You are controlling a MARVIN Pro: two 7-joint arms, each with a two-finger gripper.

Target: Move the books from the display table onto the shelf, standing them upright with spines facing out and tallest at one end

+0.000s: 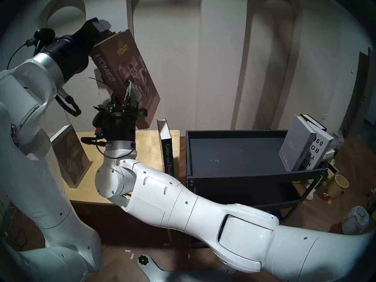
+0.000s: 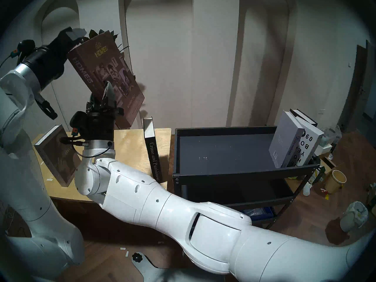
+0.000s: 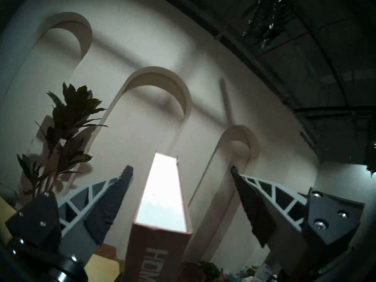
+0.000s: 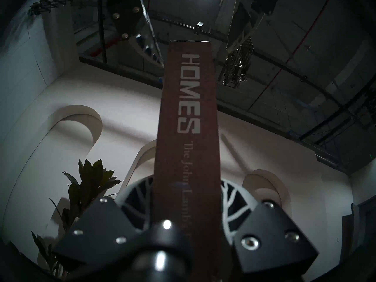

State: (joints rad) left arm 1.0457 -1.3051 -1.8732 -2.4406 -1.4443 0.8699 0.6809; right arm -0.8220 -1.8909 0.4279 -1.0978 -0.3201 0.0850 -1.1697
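Note:
The brown "Homes" book [image 1: 126, 72] hangs tilted in the air above the display table [image 1: 146, 141]. My right gripper [image 1: 130, 92] is shut on its lower spine [image 4: 187, 133]. My left gripper [image 1: 102, 28] is open at the book's top corner, its fingers [image 3: 114, 198] apart on either side of the white page edge [image 3: 162, 194]. On the table, "Crime and Punishment" [image 1: 167, 151] stands at the right edge and the "Issue" book [image 1: 69, 153] at the left. At the right end of the shelf [image 1: 254, 174] lean grey "Discontent" [image 1: 295, 145], a white "09" book [image 1: 317, 151] and a black book [image 1: 313, 120].
A leafy plant [image 3: 69, 122] stands behind the table against the arched wall. On the floor to the right of the shelf are a tan bucket [image 1: 338, 186], a lined bin [image 1: 356, 220] and small clutter. My right arm stretches across the table's front edge.

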